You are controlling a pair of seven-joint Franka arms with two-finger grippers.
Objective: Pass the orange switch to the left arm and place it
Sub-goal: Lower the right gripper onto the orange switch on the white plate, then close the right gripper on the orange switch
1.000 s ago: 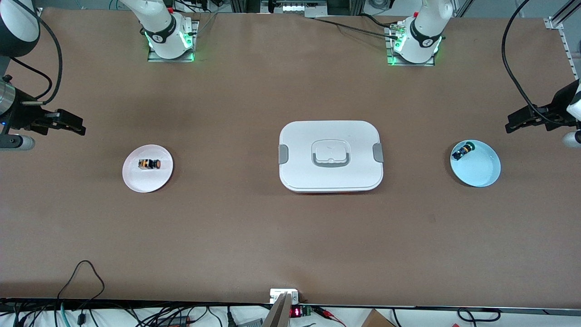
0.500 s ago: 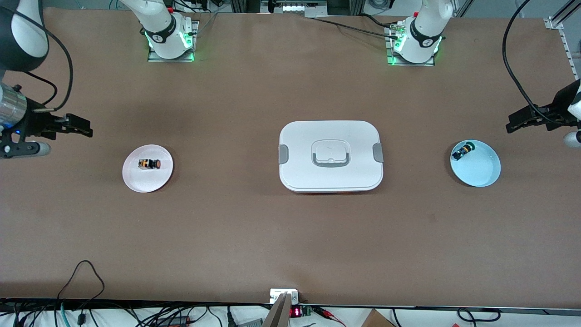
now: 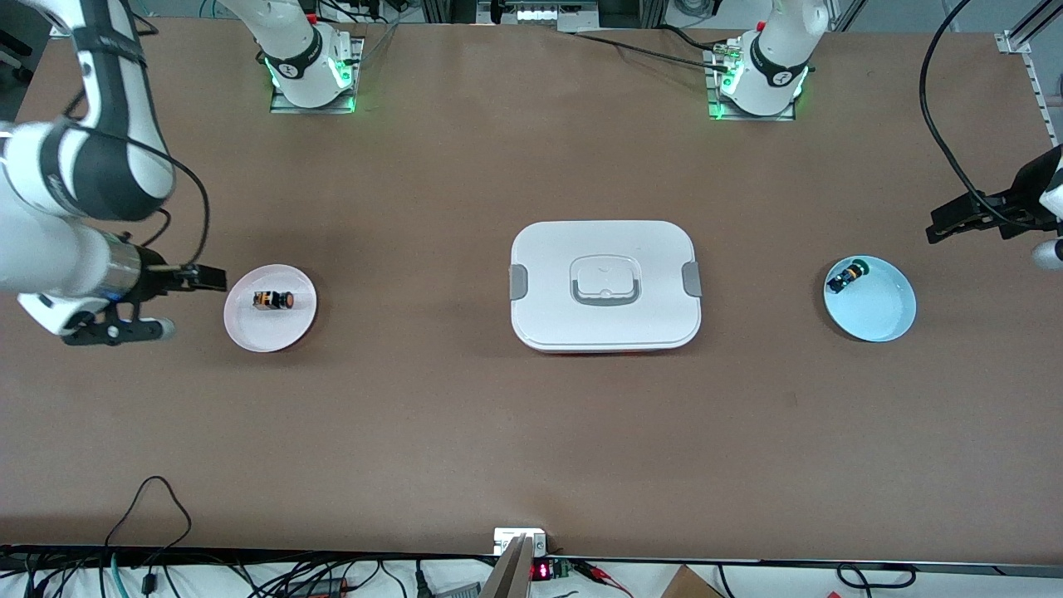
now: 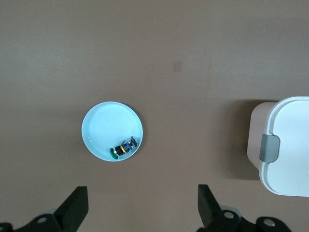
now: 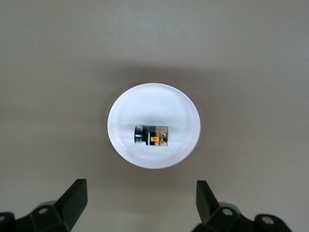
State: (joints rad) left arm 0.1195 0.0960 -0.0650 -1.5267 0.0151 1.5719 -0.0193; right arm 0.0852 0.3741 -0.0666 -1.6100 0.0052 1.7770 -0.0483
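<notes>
The orange switch (image 3: pixel 273 300) lies on its side on a small white plate (image 3: pixel 270 332) toward the right arm's end of the table. It also shows in the right wrist view (image 5: pixel 151 135), on the plate (image 5: pixel 154 104). My right gripper (image 3: pixel 209 279) is open and empty, over the table just beside that plate; in its wrist view (image 5: pixel 141 188) the jaws stand wide apart. The white box (image 3: pixel 604 285) sits mid-table. My left gripper (image 3: pixel 947 223) is open and empty and waits over the table near a light blue plate (image 3: pixel 876 314).
A small black switch with green and blue parts (image 3: pixel 848 275) lies on the blue plate, also in the left wrist view (image 4: pixel 123 149) on that plate (image 4: pixel 108 123). The box's end with its grey clasp shows there (image 4: pixel 289 145). Cables hang along the table's near edge.
My right arm has swung in from the table's end, bringing its gripper close beside the white plate. The left arm, the box and both switches have not moved.
</notes>
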